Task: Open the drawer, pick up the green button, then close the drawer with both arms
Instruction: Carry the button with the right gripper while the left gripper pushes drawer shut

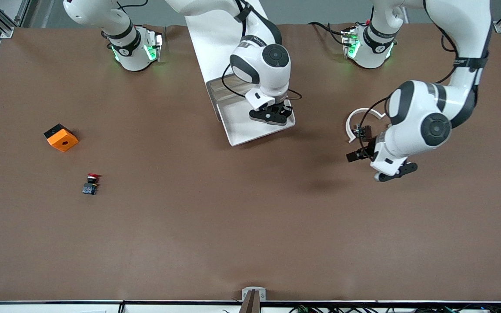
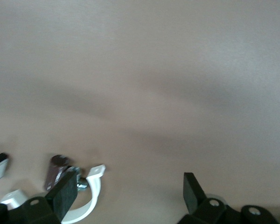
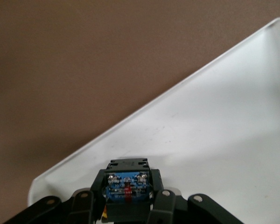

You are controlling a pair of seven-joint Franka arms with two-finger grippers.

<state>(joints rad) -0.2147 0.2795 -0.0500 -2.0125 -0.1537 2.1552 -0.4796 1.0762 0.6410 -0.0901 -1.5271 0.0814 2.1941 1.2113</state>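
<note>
The right gripper's (image 3: pixel 128 205) black fingers (image 3: pixel 161 207) are closed on the button (image 3: pixel 127 186), a small dark blue-black block with bright contacts on its exposed end; its cap is hidden. It sits low inside the pulled-out drawer (image 1: pixel 242 130), a shallow, smooth white tray with a thin raised rim, jutting from the white cabinet (image 1: pixel 215 39). The left gripper (image 1: pixel 360 145) hangs over bare brown table (image 1: pixel 250 226), fingers (image 2: pixel 192 191) spread wide and holding nothing. An orange cube (image 1: pixel 61 137) and a red-capped button (image 1: pixel 90 183) lie toward the right arm's end.
</note>
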